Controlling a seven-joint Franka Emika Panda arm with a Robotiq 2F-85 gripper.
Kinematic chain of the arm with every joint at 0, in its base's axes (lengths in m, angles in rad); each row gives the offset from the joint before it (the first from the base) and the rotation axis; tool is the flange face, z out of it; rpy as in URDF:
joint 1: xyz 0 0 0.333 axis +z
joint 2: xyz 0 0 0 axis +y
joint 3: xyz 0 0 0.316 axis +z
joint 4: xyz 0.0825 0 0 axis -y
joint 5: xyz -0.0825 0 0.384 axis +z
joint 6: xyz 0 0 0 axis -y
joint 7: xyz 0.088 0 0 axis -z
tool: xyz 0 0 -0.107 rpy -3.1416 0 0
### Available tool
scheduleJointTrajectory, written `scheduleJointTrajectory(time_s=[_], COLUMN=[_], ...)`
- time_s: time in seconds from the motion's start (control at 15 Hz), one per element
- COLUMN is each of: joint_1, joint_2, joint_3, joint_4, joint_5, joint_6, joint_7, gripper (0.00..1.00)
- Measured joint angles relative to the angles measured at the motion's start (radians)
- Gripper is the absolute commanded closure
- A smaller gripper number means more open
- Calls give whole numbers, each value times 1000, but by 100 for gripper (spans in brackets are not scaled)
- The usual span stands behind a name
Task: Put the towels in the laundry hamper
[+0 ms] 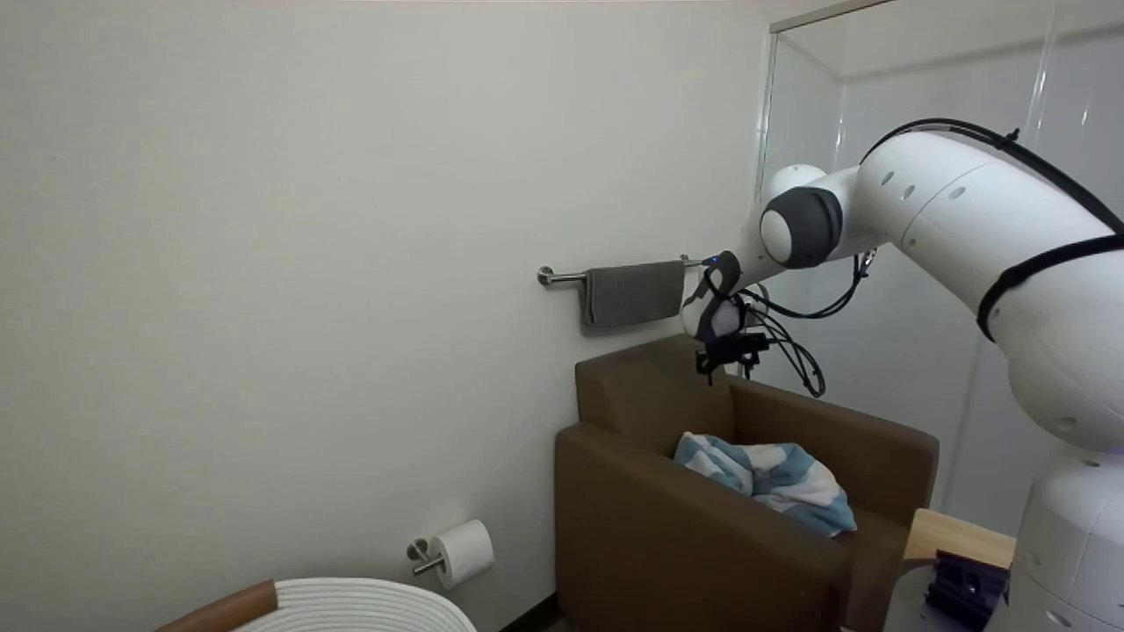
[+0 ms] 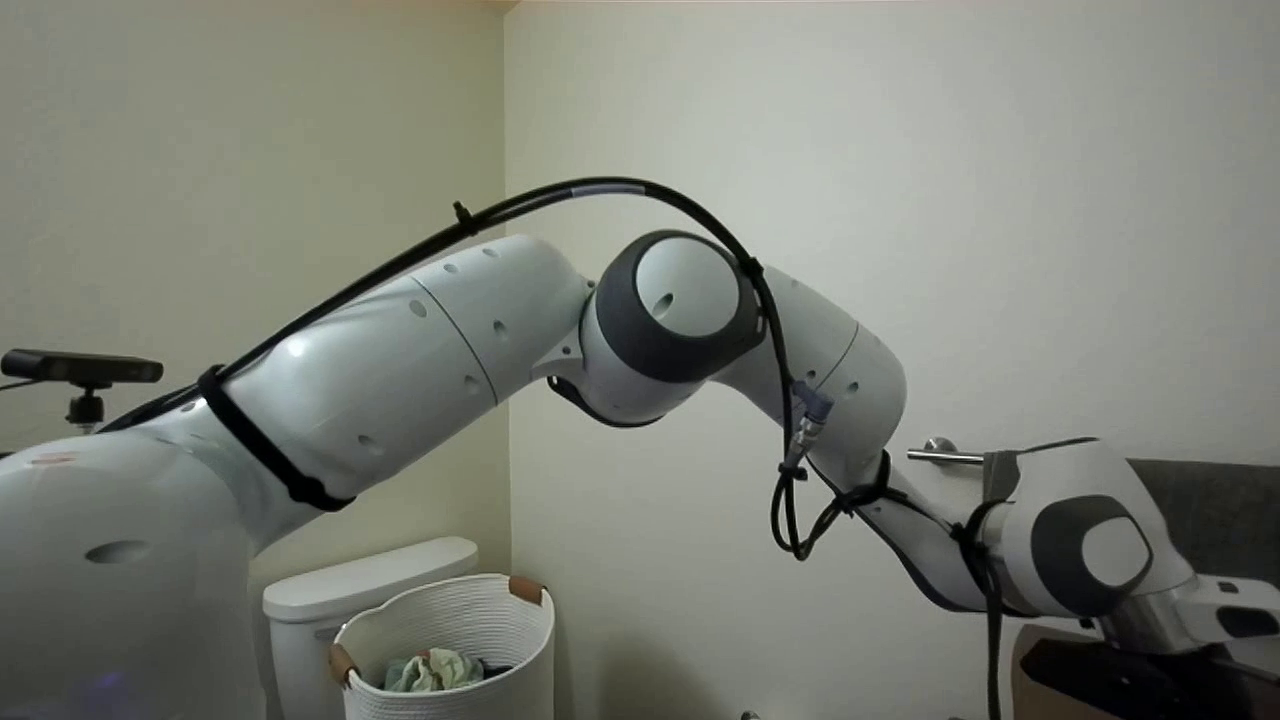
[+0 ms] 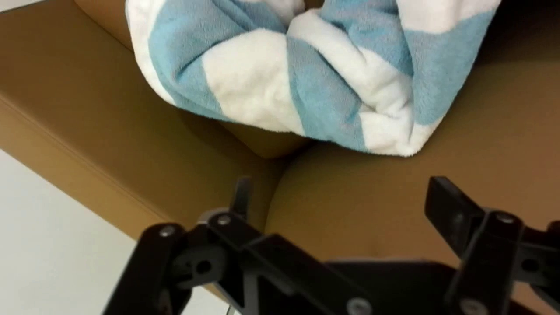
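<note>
In an ext. view, blue-and-white striped cloth towel (image 1: pixel 781 478) lies part-hidden in brown boxy armchair (image 1: pixel 694 535). In an ext. view, white woven hamper's (image 2: pixel 470 615) base is cut off. Wrist view: your black gripper (image 3: pixel 339 197), jaws apart, w/ room before towel's edge.

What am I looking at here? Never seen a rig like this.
It's one white robot arm ending in a black two-finger gripper. Two pictures come from cameras standing outside the robot; the close-up comes from a camera on its wrist. A blue-and-white striped towel lies bunched in a brown armchair. A grey towel hangs on a wall bar, and a white hamper has greenish cloth inside. The gripper is open and holds nothing.
</note>
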Motion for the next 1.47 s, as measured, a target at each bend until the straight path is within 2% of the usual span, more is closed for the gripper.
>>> scheduleJointTrajectory(time_s=[0.2, 0.53, 0.73, 1.13, 1.47], joint_1=[-11, -10, -31, -115, -209], joint_2=[10, 10, 39, 196, 408], joint_3=[23, 25, 48, 123, 239], joint_4=[39, 47, 94, 278, 522], joint_5=[4, 4, 34, 81, 81], joint_6=[-54, -59, -92, -136, -318], joint_7=[-19, -19, -35, -74, -205], gripper=[0, 0, 0, 0, 0])
